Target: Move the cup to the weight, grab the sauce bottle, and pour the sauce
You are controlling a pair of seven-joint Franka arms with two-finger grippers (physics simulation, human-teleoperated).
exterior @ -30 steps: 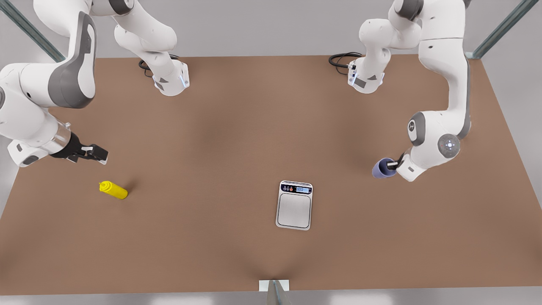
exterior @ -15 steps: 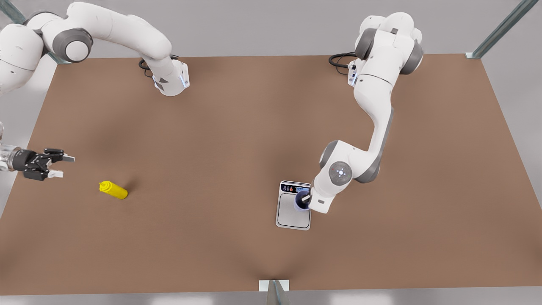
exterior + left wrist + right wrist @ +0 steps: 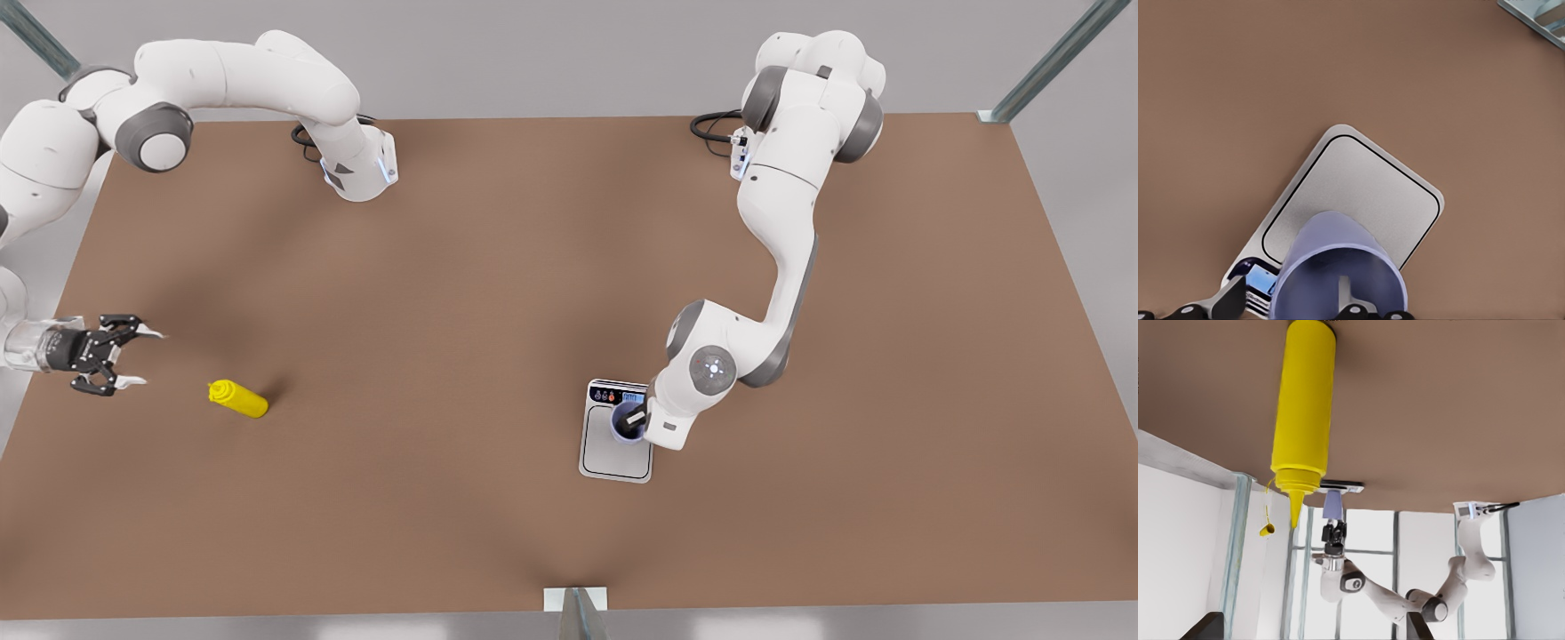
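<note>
The lavender-blue cup (image 3: 623,420) is over the weight (image 3: 613,452), a flat silver scale, near its display end. My left gripper (image 3: 629,418) is open around the cup's rim. In the left wrist view the cup (image 3: 1338,263) hides part of the weight (image 3: 1358,190); whether it touches the plate I cannot tell. The yellow sauce bottle (image 3: 238,399) stands upright at the front view's left. My right gripper (image 3: 133,357) hovers open, a short way to the left of the bottle. The right wrist view shows the sauce bottle (image 3: 1303,407) from the side, with its cap hanging loose.
The brown table (image 3: 462,293) carries both arm bases (image 3: 360,169) and black cables at its far edge. A metal bracket (image 3: 575,600) sits at the middle of the near edge. The left arm's wrist (image 3: 711,356) hangs over the table beside the weight.
The left gripper carried the cup from the front view's right side to above the weight and settled there. The right gripper drew back to the left edge and turned towards the bottle.
</note>
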